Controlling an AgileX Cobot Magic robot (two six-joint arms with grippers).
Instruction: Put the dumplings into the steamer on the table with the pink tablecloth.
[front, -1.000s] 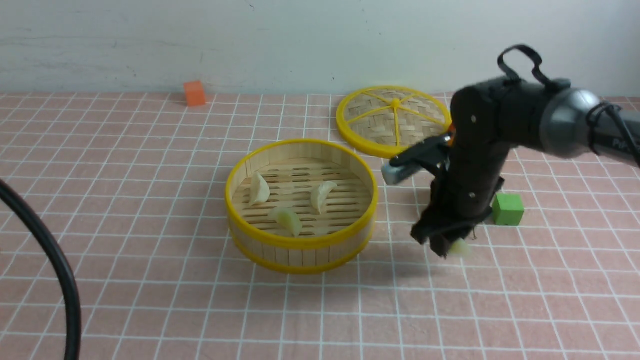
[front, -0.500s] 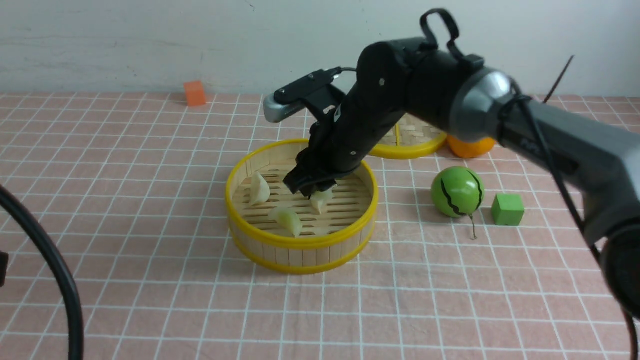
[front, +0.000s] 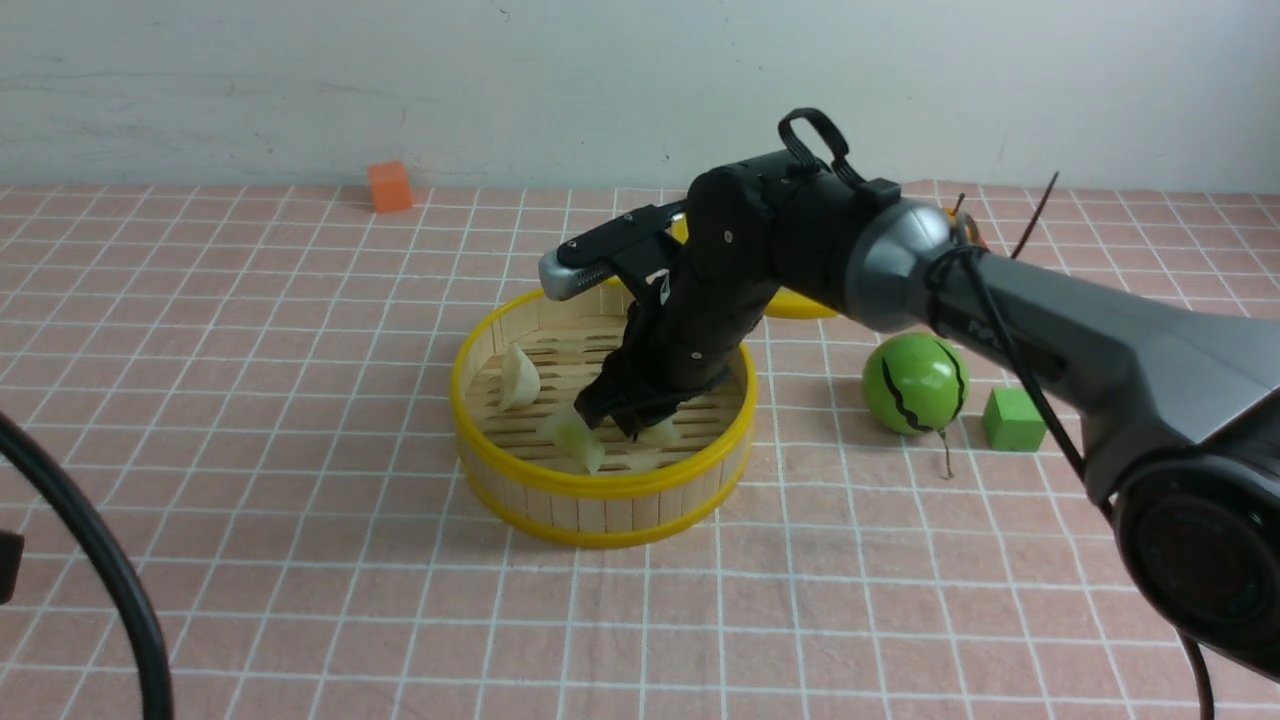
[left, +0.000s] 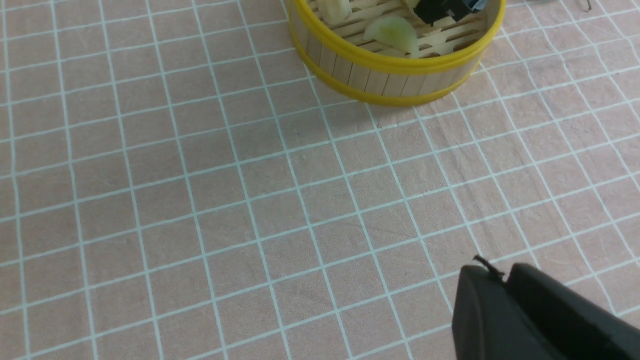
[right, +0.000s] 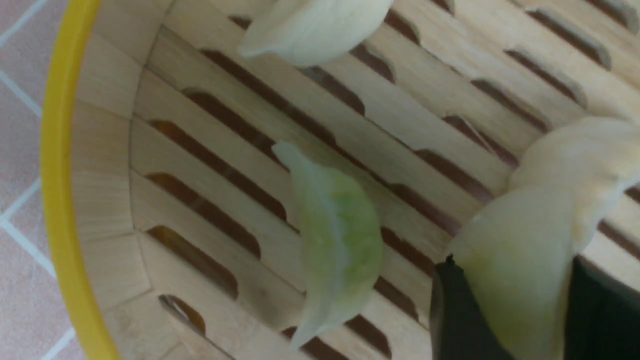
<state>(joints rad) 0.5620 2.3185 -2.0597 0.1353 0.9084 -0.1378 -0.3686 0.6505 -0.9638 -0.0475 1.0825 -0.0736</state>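
**Inspector:** Status of the right end effector (front: 628, 417)?

**Assistant:** It is lowered inside the round bamboo-slat steamer with yellow rims (front: 600, 487). Its black fingers (right: 460, 320) are clamped on a pale yellow-green dumpling (right: 520, 270), one on each flank. The right wrist view does not show whether that dumpling touches the slatted floor.

**Inspector:** The other dumplings?

**Assistant:** All are inside the steamer. A translucent green crescent dumpling (right: 340, 240) lies on the slats just beside the held one, apart from it. A cream pleated dumpling (right: 585, 155) touches the held one on its far side. A fourth pale cream dumpling (front: 518, 378) sits towards the robot's left, near the wall.

**Inspector:** The steamer's position?

**Assistant:** It stands upright on the tabletop, on the pink tablecloth with thin white grid lines (front: 300, 450), near the middle of the front view.

**Inspector:** The left end effector (left: 507, 280)?

**Assistant:** Only part of its black body shows in its own wrist view. It is above bare cloth and well apart from the steamer. Its fingers are nearly together.

**Inspector:** Other items?

**Assistant:** A green ball with dark stripes (front: 915, 383) and a small green cube (front: 1013, 418) sit to the steamer's right. A small orange cube (front: 389, 186) sits at the far edge by the wall.
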